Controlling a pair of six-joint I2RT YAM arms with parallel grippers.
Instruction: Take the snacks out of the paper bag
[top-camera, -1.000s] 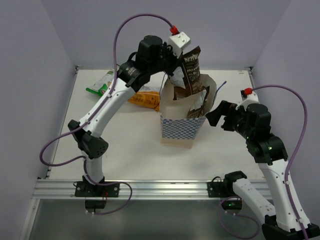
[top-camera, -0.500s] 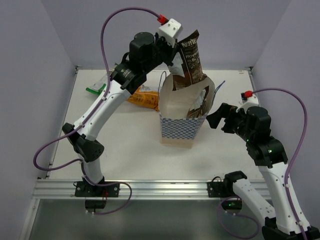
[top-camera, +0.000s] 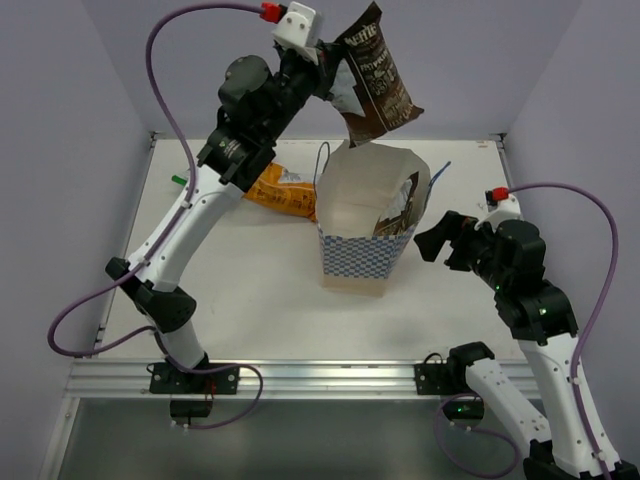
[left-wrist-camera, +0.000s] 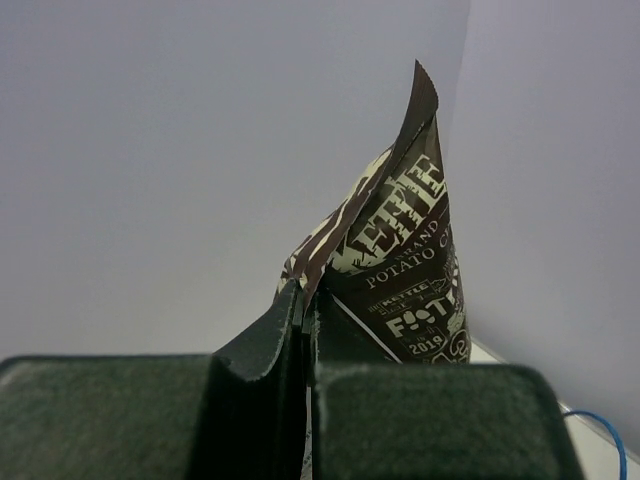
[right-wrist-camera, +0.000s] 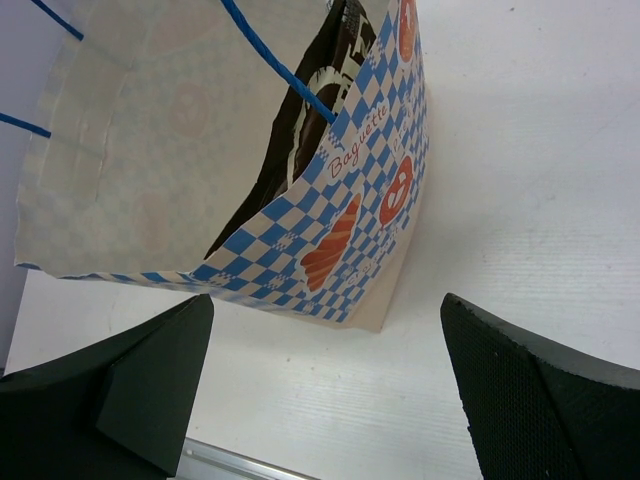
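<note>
My left gripper (top-camera: 337, 72) is shut on a corner of a dark brown snack packet (top-camera: 377, 85) with white lettering, which hangs high in the air above the paper bag (top-camera: 360, 262). In the left wrist view the packet (left-wrist-camera: 405, 250) stands up from between the closed fingers of the left gripper (left-wrist-camera: 305, 300). The blue-and-white checked bag stands upright and open, with a second dark brown packet (top-camera: 402, 212) leaning inside it. My right gripper (top-camera: 443, 240) waits open just right of the bag, apart from it. The right wrist view shows the bag wall (right-wrist-camera: 270, 225) and the packet inside (right-wrist-camera: 300, 130).
An orange packet (top-camera: 285, 195) lies on the white table left of the bag, under the left arm. A sliver of a green packet (top-camera: 178, 181) shows at the far left. Blue string handles (right-wrist-camera: 275, 65) hang over the bag's mouth. Lilac walls surround the table.
The left arm has risen and swung slightly left, lifting the brown packet fully out of the bag. The right arm has stayed in place.
</note>
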